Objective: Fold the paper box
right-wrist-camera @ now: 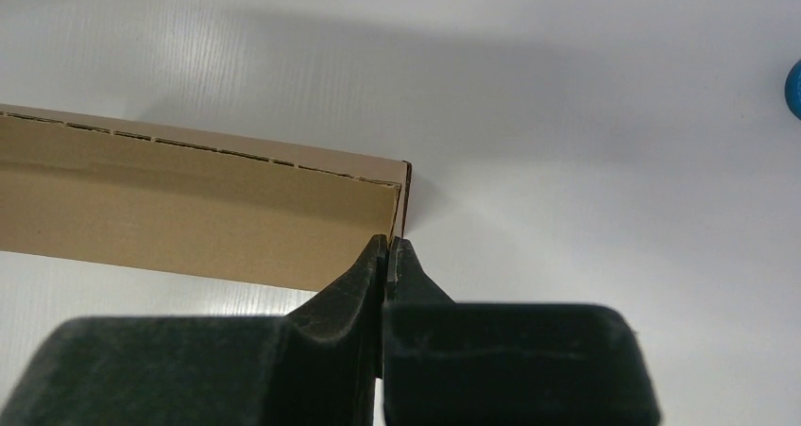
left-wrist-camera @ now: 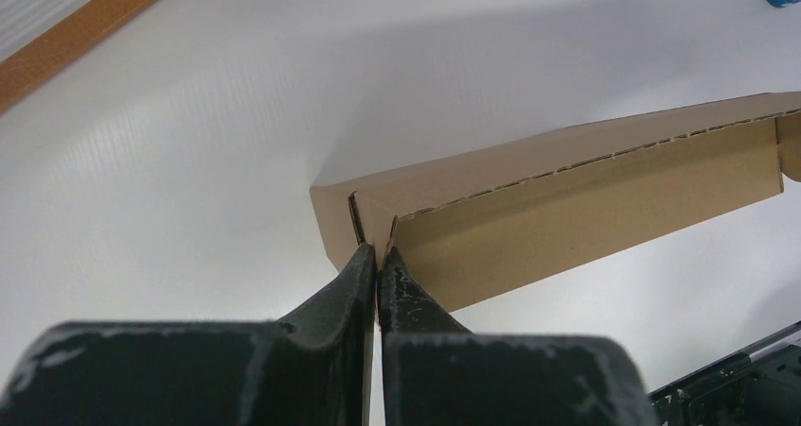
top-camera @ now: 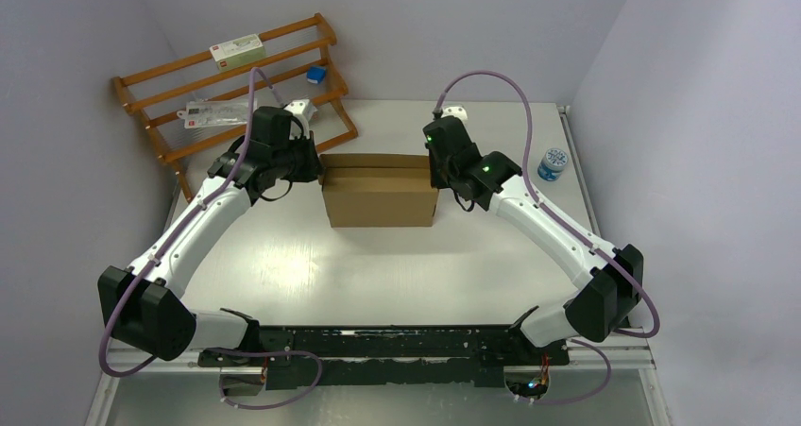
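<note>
Two white robot arms reach inward from the near edge of a pale table (top-camera: 283,256) in the overhead view, meeting a paper box (top-camera: 380,192) of plain brown cardboard that stands near the middle of the table, slightly towards the back. The left gripper (top-camera: 316,166) is at the box's left end and the right gripper (top-camera: 436,168) at its right end, each against the upper edge. A wooden rack (top-camera: 227,86) holding a few small packets leans at the back left corner, and a small blue and white container (top-camera: 553,163) stands on the table to the right, well apart from the box. From the left wrist camera, the two black fingers (left-wrist-camera: 340,294) are pressed tightly together, with no gap between them, and their tips touch the top edge of the box's end wall at a corner where the corrugated edge shows; it is unclear whether any cardboard is pinched between them. From the right wrist camera, the fingers (right-wrist-camera: 349,284) are likewise fully closed, their tips meeting right at the box's other top corner, and again a grip on the cardboard cannot be confirmed. The box's long wall runs away to the left across the white table.
</note>
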Action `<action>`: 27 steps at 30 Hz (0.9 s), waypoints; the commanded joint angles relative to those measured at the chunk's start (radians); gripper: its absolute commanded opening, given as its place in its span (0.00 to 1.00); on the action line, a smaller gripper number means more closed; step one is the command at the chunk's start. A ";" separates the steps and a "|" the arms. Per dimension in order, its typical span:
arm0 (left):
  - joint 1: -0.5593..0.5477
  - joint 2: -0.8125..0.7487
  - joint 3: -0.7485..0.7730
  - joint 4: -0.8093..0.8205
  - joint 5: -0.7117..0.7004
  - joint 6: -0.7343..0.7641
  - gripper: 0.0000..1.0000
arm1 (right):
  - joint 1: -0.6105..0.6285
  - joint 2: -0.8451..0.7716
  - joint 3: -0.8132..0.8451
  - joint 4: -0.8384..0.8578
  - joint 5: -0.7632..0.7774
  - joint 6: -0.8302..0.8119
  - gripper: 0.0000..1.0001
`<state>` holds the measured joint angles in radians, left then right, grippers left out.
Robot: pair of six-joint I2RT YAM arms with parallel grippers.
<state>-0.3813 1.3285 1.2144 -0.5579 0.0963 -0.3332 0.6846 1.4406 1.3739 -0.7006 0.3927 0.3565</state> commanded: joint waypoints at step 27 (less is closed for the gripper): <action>-0.039 0.006 0.008 -0.009 0.057 -0.012 0.06 | 0.021 0.008 0.024 0.014 -0.029 -0.048 0.00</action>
<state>-0.3889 1.3285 1.2144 -0.5579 0.0891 -0.3328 0.6838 1.4387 1.3724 -0.7010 0.4110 0.3531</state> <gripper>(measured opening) 0.071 0.013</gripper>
